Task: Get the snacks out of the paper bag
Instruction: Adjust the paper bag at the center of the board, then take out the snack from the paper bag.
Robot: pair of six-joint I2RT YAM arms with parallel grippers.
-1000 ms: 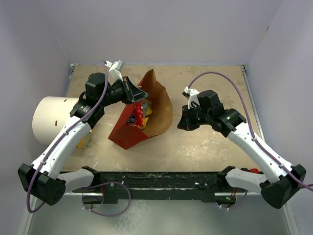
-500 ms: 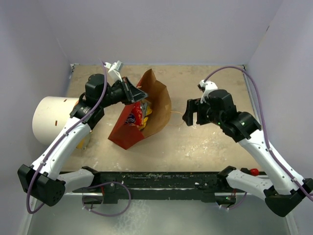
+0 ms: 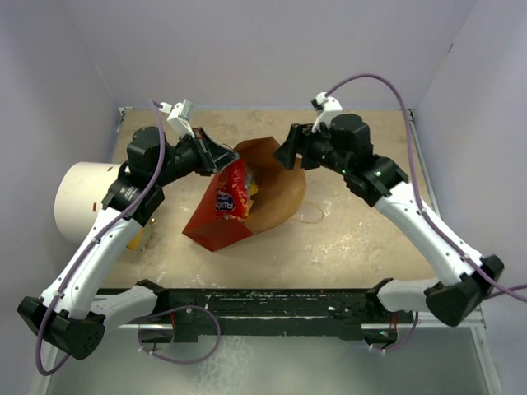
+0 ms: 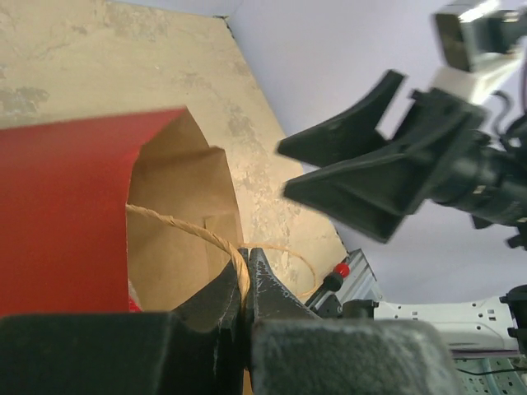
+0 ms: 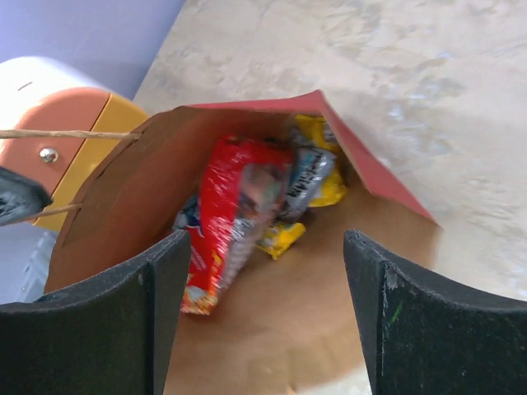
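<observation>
The paper bag [image 3: 210,228] lies on its side, red outside and brown inside, its mouth facing right. My left gripper [image 3: 222,156] is shut on the bag's upper string handle [image 4: 183,227] and holds the mouth up; the jaws pinch the string at their tips [image 4: 244,262]. My right gripper [image 3: 288,154] hangs open over the mouth, holding nothing. In the right wrist view, between its fingers [image 5: 265,247], the bag's inside shows a red glossy snack bag [image 5: 230,210], a silver-grey packet [image 5: 309,174] and yellow packs [image 5: 284,237].
A white-and-orange cylinder [image 3: 82,197] stands at the left behind the left arm, also visible in the right wrist view [image 5: 62,115]. The bag's other string handle [image 3: 311,216] lies on the tabletop to the right of the bag. Walls close in the table on three sides.
My right gripper opened and swung from the right of the bag up and left to over its mouth. The left gripper shifted slightly left with the handle, and the mouth spread wider.
</observation>
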